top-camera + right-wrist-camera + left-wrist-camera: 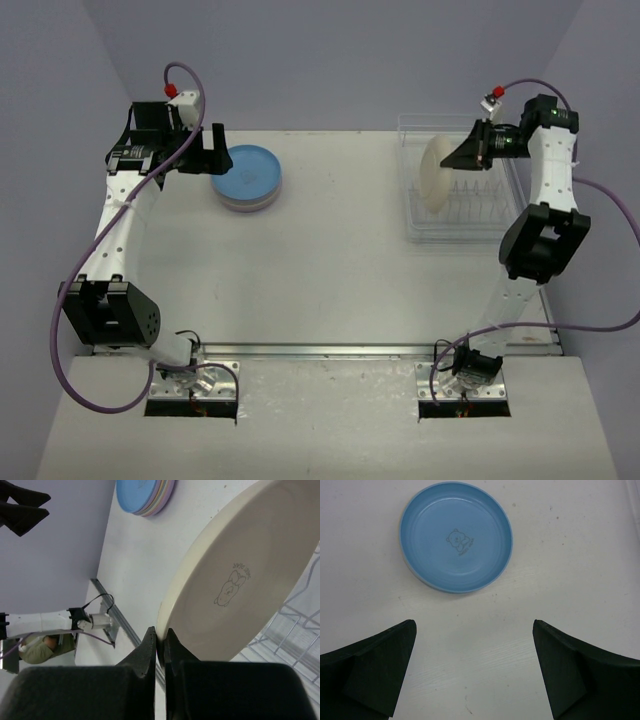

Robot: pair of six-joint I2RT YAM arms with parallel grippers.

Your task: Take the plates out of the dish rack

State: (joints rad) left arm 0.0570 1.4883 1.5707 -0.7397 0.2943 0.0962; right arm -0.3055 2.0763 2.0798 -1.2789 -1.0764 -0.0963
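At the top view's upper right, the right end effector (pixel 160 634) pinches the rim of a cream plate (pixel 240 575), upright at the dish rack (pixel 470 222). Upper left, the left end effector (pixel 474 625) gapes empty near the blue-topped stack (pixel 456 535) on the tabletop (pixel 480 670).

Left pincer (pixel 475 627) wide, right pincer (pixel 160 633) tight

Bare desk (pixel 340 260) lies open between the plate stack (pixel 247 178) at far left and the dish rack (pixel 470 228) at far right; the left claw (pixel 474 625) stands beside the stack.
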